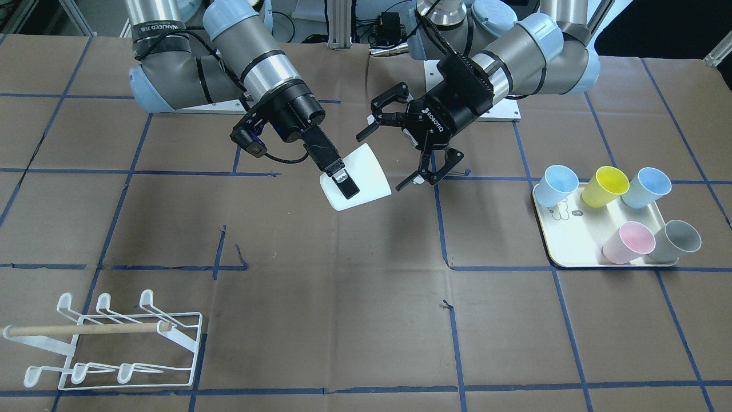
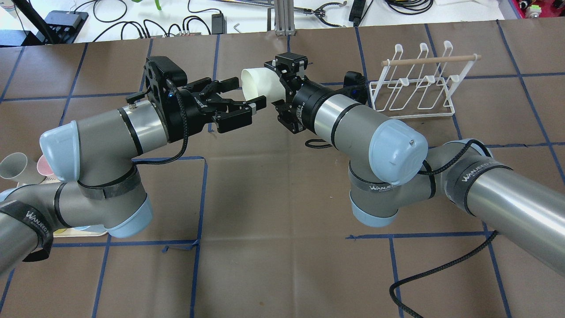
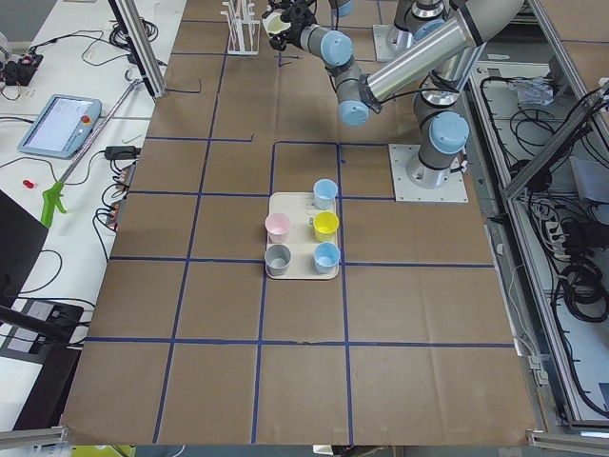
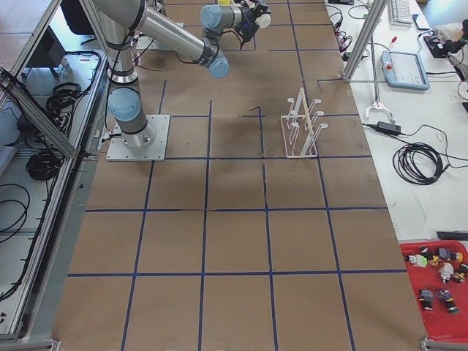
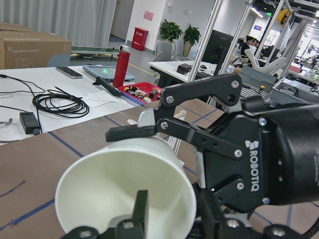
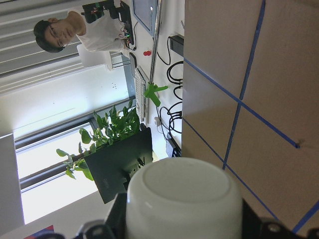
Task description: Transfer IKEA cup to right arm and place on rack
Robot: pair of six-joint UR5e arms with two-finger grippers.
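The white IKEA cup [image 1: 366, 171] is held in the air over the table's middle, lying on its side. My right gripper [image 1: 347, 184] is shut on its walls near the base. The cup's base [image 6: 182, 199] shows at the bottom middle of the right wrist view. Its open rim [image 2: 250, 84] faces my left gripper [image 2: 249, 92], which is open, its fingertips [image 1: 361, 135] standing just at the rim, one above and one below. In the left wrist view the cup's mouth [image 5: 124, 194] is close in front. The white wire rack [image 1: 114, 343] with its wooden dowel stands on the table's right-arm side.
A cream tray [image 1: 572, 252] on my left-arm side holds several coloured cups standing upright. Blue tape lines cross the brown table cover. Cables and tools lie along the far table edge [image 2: 132, 17]. A person [image 6: 94, 35] shows in the background of the right wrist view.
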